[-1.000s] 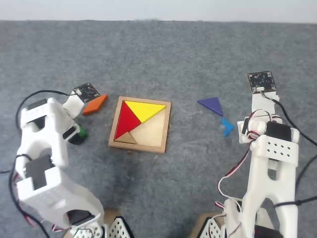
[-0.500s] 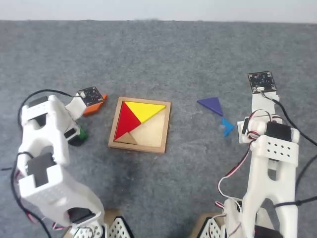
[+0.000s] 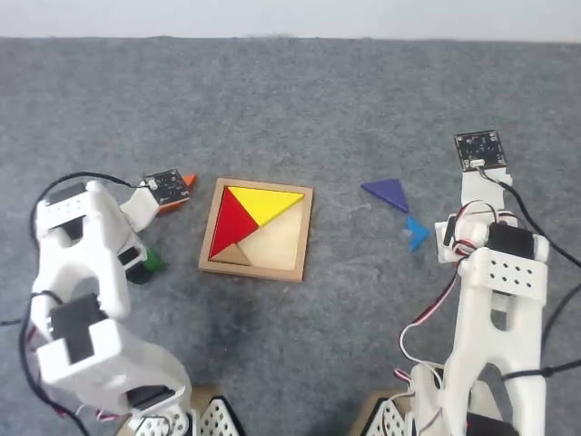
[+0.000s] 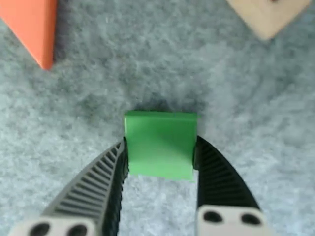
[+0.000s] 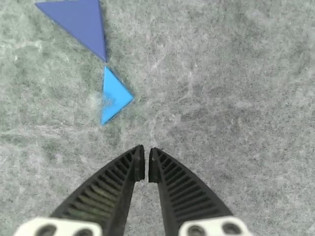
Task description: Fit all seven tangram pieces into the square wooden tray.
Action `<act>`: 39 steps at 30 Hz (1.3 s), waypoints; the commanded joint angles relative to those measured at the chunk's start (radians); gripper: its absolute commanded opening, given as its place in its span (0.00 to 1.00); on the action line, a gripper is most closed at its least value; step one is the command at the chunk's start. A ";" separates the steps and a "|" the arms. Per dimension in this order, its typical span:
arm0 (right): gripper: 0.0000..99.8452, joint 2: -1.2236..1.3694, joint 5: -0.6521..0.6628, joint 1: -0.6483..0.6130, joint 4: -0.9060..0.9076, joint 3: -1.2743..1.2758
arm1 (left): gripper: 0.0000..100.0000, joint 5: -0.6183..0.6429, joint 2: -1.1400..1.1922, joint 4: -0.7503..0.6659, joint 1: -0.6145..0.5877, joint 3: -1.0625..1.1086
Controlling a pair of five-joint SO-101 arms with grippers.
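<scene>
High view. The square wooden tray (image 3: 257,228) lies flat on the grey desk (image 3: 345,109), between my two arms. It contains a yellow triangle (image 3: 266,202) along its far edge, a red triangle (image 3: 232,222) touching it on the left side, and a pale wooden triangle (image 3: 234,253) at the near left corner. The rest of the tray floor is bare. My left arm (image 3: 86,245) stands left of the tray. An orange piece (image 3: 188,181) shows partly from beneath its wrist camera, and a green square (image 3: 152,262) shows at its side. A purple triangle (image 3: 388,193) and a blue triangle (image 3: 416,232) lie right of the tray, near my right arm (image 3: 495,263).

Left wrist view. My left pincer (image 4: 159,144) is clenched on the green square, one finger against each of two opposite edges. The orange piece and a corner of the tray lie beyond it, apart.

Right wrist view. My right pincer (image 5: 146,164) is clenched on nothing, tips almost touching, above bare desk. The blue triangle lies just beyond it, the purple triangle farther on.
</scene>
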 commanded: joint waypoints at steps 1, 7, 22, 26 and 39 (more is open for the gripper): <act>0.03 -0.001 0.000 0.010 -0.019 -0.011 | 0.08 -0.006 -0.106 0.064 -0.005 -0.004; 0.03 -0.001 0.000 0.010 -0.019 -0.011 | 0.08 -0.005 -0.189 0.132 -0.005 -0.004; 0.03 -0.001 -0.064 -0.019 -0.019 -0.011 | 0.08 0.241 -0.341 0.219 0.244 -0.002; 0.03 0.001 -0.130 -0.036 -0.019 -0.009 | 0.08 0.450 -0.341 0.192 0.443 0.004; 0.03 -0.010 -0.224 -0.036 -0.251 0.215 | 0.08 0.726 -0.072 0.035 0.726 -0.056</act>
